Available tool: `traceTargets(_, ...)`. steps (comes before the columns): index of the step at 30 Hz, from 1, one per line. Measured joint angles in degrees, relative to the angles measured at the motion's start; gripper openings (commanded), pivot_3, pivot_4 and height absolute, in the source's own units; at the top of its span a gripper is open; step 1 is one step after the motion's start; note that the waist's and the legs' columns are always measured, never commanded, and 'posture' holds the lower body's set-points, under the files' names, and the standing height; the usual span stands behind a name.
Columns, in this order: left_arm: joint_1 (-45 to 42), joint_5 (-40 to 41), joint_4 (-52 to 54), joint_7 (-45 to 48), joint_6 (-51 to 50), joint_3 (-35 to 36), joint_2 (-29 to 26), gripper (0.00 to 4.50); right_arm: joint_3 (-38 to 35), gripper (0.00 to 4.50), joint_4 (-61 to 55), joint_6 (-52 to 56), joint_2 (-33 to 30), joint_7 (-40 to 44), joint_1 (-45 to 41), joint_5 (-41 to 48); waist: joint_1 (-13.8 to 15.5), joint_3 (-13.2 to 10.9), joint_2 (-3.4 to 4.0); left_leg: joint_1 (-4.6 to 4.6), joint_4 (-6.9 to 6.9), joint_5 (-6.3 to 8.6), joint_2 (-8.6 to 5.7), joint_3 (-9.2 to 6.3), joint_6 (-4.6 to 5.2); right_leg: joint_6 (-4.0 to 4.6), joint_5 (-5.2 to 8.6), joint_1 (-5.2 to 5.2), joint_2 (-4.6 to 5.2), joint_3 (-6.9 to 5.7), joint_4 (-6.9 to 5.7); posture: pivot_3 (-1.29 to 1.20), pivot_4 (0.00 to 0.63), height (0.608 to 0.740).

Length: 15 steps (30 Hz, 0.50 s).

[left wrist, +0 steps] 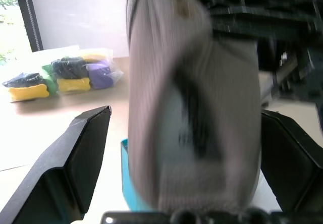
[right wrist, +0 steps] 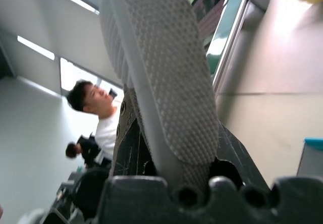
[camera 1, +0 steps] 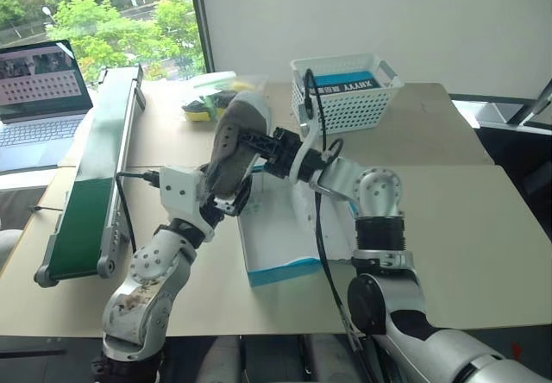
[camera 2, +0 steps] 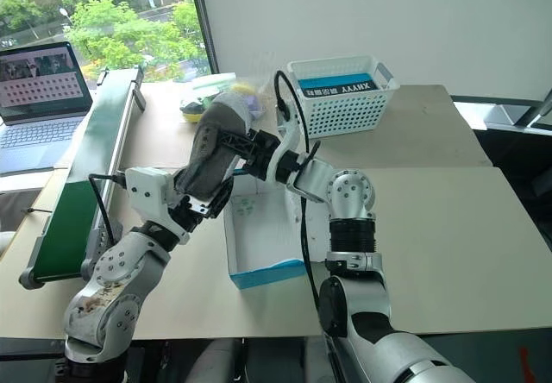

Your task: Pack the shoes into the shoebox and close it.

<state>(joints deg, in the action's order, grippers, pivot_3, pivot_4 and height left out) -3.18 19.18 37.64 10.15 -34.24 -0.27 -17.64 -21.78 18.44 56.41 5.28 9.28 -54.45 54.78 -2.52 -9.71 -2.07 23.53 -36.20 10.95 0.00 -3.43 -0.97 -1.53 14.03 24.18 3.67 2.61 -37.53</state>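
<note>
You're getting bright daylight thru the big window [camera 1: 103,12] at the far left, w/ soft shadows falling on the beige tabletop [camera 1: 483,228]. The grey-beige sneaker [left wrist: 192,108] is blurring up close; the window's glaring white in the left wrist view.

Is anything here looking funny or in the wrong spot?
Yes: one shoe hangs tilted in the air above the open shoebox instead of lying inside. The right gripper clamps it, while the left gripper's fingers stand open on either side of it.
</note>
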Motion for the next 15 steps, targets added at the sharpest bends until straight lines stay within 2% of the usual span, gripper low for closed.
traceTargets(4, 2.69, -0.1, 0.3, 2.19, 0.04, -0.02, -2.36, 4.31, -1.83, 0.5, 3.7, -3.9, -2.46, -2.72, -4.71, -1.72, -0.11, -0.04, 0.07, -0.01, 0.09, 0.0, 0.08, 0.02, 0.0, 0.01, 0.0, 0.04, -0.08, 0.03, 0.03, 0.0, 0.15, 0.735)
traceTargets(7, 5.2, -0.05, 1.03, 4.16, 0.3, 0.65, -4.59, 4.31, -1.32, 0.5, 5.32, 0.04, -7.72, -4.0, -6.82, -1.93, 0.03, -0.04, 0.07, 0.03, 0.14, 0.0, 0.09, 0.02, 0.0, 0.01, 0.0, 0.03, -0.09, 0.03, 0.16, 0.0, 0.15, 0.735)
traceTargets(11, 7.66, 0.0, 0.94, 7.37, 1.02, 3.03, -7.9, 4.31, 3.07, 0.5, 4.84, 16.87, -16.42, -4.32, -7.66, -2.11, 0.13, -0.05, 0.09, 0.12, 0.16, 0.01, 0.12, 0.02, 0.03, 0.03, -0.02, 0.01, -0.09, 0.0, 0.35, 0.0, 0.15, 0.735)
traceTargets(15, 7.44, -0.12, -0.77, 9.73, 3.12, 3.12, -8.09, 4.31, 3.49, 0.5, 4.68, 29.66, -16.57, -5.78, -7.95, -1.96, -0.25, -0.05, 0.1, 0.12, 0.19, 0.03, 0.22, 0.07, 0.06, 0.1, -0.06, 0.05, -0.17, 0.03, 0.36, 0.0, 0.15, 0.735)
